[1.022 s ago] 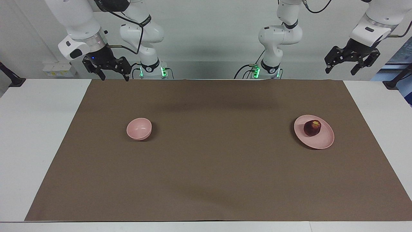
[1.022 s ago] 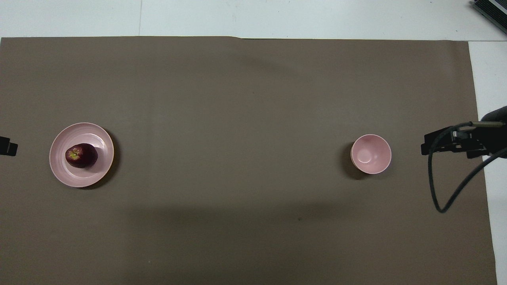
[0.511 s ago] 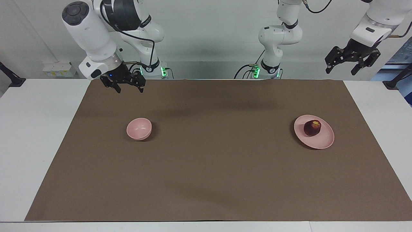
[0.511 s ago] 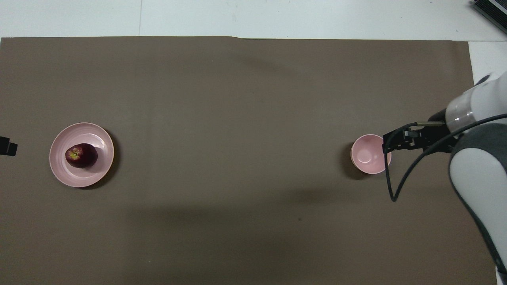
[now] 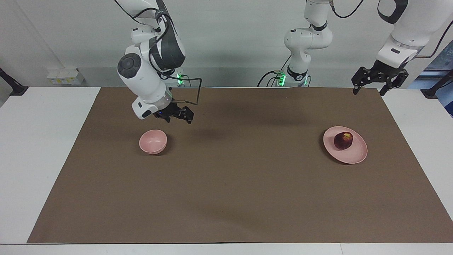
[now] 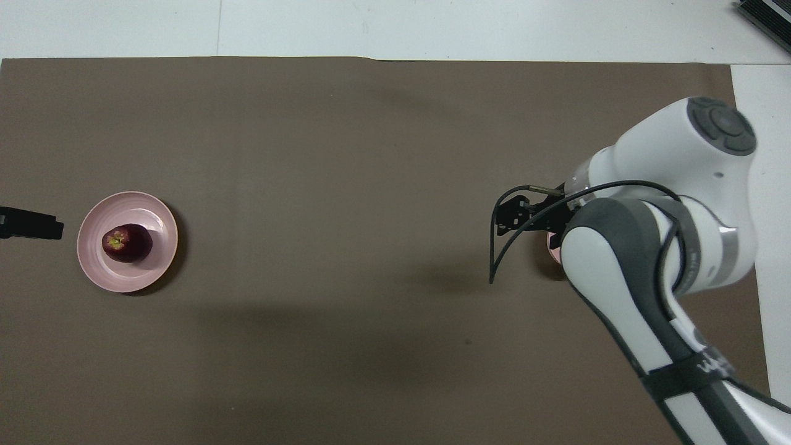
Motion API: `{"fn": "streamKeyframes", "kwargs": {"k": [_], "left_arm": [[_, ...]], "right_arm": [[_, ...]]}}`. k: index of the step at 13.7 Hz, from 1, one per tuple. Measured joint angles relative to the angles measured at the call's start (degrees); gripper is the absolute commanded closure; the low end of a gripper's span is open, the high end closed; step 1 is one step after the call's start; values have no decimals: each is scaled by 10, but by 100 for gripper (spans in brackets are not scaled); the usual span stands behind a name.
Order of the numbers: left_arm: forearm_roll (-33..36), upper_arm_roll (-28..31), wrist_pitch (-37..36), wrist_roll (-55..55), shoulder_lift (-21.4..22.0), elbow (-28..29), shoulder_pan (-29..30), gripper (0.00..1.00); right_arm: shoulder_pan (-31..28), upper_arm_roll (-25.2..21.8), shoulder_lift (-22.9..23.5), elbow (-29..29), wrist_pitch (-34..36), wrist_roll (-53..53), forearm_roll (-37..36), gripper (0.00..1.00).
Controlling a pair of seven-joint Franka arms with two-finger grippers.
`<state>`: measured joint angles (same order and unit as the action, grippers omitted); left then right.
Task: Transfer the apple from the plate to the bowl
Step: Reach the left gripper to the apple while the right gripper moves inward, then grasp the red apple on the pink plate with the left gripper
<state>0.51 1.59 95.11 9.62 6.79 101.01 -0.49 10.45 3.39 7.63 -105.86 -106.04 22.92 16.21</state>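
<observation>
Brown paper mat (image 5: 226, 177) covers the white table (image 5: 42, 141). The wide, flat pale pink plate (image 5: 355, 156) sits toward the left arm's end, under no jaws; left gripper (image 5: 368, 86), fingers spread, hangs over the mat's edge. The small deep pale pink bowl (image 5: 153, 141) lies just beside the raised right gripper (image 5: 178, 117); its jaws are open. The dark red round apple (image 5: 343, 140) rests on the plate.

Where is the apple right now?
The apple sits on the pink plate toward the left arm's end of the table, apart from the bowl.
</observation>
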Motion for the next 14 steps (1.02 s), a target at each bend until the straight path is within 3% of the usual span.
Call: {"fn": "streamKeyframes", "kwargs": {"k": [3, 7, 14], "left_arm": [[0, 2, 107, 0, -1, 96, 1, 0], [0, 6, 214, 0, -17, 173, 17, 0], [0, 7, 346, 1, -108, 216, 17, 0]], "right_arm": [[30, 0, 15, -11, -40, 88, 61, 0], [54, 0, 32, -11, -68, 165, 152, 0], [102, 0, 62, 7, -131, 270, 257, 0]]}}
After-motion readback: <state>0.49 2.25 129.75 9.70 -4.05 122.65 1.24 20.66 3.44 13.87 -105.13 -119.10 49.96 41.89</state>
